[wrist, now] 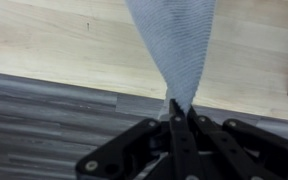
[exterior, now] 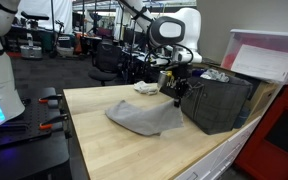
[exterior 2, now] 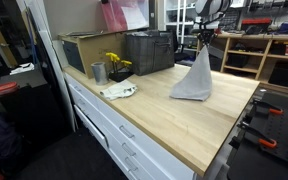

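Even, diffuse overhead light fills both exterior views. The wooden table (exterior: 114, 145) reads bright, with a pale sheen on its top, and the grey cloth (exterior: 144, 117) casts only a soft, short shadow. All frames are small and coarse, with fine detail smeared. In the wrist view the cloth's weave is fairly sharp, while the dark gripper (wrist: 176, 108) is underexposed and slightly blurred.
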Available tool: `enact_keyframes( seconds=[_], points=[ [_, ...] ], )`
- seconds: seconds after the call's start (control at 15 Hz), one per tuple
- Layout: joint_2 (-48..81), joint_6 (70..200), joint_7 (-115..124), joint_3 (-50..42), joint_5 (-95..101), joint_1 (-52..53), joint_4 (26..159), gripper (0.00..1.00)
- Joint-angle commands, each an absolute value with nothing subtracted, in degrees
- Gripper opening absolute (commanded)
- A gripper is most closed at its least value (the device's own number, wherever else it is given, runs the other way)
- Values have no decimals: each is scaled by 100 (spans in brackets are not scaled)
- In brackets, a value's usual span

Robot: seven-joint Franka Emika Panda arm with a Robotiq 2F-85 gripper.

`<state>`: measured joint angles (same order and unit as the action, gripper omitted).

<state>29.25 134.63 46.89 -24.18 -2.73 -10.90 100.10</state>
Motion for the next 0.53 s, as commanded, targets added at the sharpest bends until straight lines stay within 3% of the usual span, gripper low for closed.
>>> enact_keyframes(
  seconds=[0.0,0.47],
  points=[
    [3040,13601,5160,-2478,503,-765,9800,1],
    [3218,13440,5231,-2223,1163,-540,9320,1]
  ],
)
